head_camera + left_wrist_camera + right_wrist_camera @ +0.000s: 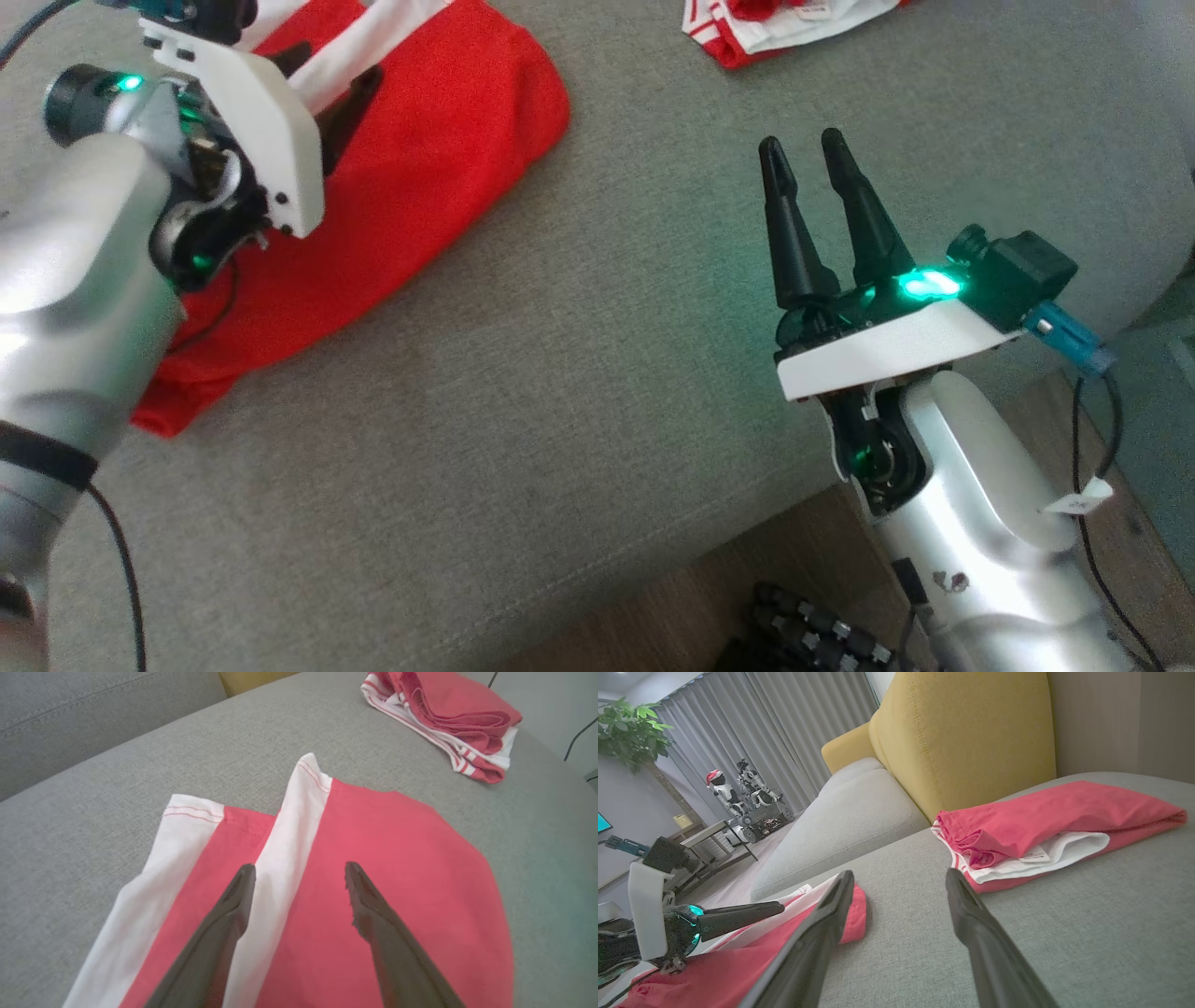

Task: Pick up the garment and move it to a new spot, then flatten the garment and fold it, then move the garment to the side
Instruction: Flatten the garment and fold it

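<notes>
The garment (439, 159) is red with white side stripes and lies folded flat on the grey sofa seat (560, 373) at the left. My left gripper (327, 79) hovers low over it, open, nothing between its fingers. In the left wrist view the left gripper (299, 870) straddles a white stripe of the garment (397, 868). My right gripper (801, 142) is open over bare cushion to the right, well apart from the cloth. The right wrist view shows the right gripper (899, 875) with the garment (738, 970) and the left gripper (777, 908) at lower left.
A second folded red-and-white pile (775, 23) (448, 714) (1041, 821) lies at the far side of the seat. A yellow cushion (962, 732) stands behind it. The seat's front edge runs along the lower right, with wooden floor (747, 579) below.
</notes>
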Available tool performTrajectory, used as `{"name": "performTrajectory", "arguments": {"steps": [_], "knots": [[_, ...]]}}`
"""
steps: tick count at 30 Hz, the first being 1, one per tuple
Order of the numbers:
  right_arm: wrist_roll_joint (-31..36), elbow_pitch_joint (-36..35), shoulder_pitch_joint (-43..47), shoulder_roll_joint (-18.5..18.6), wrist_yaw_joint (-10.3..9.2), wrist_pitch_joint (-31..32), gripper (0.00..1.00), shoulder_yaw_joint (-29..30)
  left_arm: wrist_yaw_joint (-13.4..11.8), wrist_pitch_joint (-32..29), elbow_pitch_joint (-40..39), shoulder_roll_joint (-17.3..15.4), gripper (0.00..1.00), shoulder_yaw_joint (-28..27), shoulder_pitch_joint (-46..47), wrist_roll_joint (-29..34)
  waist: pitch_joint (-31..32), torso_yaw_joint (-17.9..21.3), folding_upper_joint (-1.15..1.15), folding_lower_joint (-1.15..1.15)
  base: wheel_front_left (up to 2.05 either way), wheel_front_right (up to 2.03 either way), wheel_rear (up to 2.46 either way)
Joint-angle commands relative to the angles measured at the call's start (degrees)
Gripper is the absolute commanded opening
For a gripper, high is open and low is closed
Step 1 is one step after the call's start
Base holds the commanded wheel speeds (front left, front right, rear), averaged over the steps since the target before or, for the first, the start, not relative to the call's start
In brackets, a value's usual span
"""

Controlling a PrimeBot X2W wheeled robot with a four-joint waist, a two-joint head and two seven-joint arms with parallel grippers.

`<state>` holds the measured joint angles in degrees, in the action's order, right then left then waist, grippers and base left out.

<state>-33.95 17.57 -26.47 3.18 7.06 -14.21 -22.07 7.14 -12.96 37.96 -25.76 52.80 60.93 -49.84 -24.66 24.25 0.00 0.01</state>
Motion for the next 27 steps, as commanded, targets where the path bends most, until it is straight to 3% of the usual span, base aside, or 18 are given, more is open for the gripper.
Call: {"name": "performTrajectory", "arguments": {"steps": [1,14,15,16,17,27], "knots": [[-0.7,-2.0,-1.0,-0.3,0.43,-0.8,1.0,-1.1,0.3,0.5,-0.3,-2.6,1.0,-0.9,4.4,-0.2,-0.8,0.9,0.0,-0.01,0.0,0.0,0.0],[-1.9,-4.3,-1.1,-0.3,0.43,-0.8,1.0,-1.2,0.3,1.6,4.2,-3.0,0.98,4.6,8.5,-1.7,-3.0,2.0,0.0,-0.01,0.0,0.0,0.0],[-1.9,-4.3,-1.2,-0.3,0.43,-0.8,1.0,-1.2,0.3,1.7,4.4,-3.1,0.66,5.1,8.7,-2.0,-3.1,2.0,0.0,-0.01,0.0,0.0,0.0],[-2.0,-4.3,-1.2,-0.3,0.43,-0.8,1.0,-1.1,0.3,1.8,4.6,-3.1,0.24,5.5,9.0,-2.2,-3.1,1.9,0.0,-0.01,0.0,0.0,0.0],[-2.0,-4.3,-1.2,-0.3,0.43,-0.8,1.0,-1.1,0.3,1.9,4.7,-3.1,0.0,5.9,9.2,-2.5,-3.2,1.9,0.0,-0.01,0.0,0.0,0.0],[-1.5,-3.1,-1.5,-0.3,0.43,-0.8,1.0,-0.6,0.3,5.4,5.8,-2.9,0.0,8.3,11.1,-5.5,-2.6,0.1,0.0,-0.01,0.0,0.0,0.0]]}}
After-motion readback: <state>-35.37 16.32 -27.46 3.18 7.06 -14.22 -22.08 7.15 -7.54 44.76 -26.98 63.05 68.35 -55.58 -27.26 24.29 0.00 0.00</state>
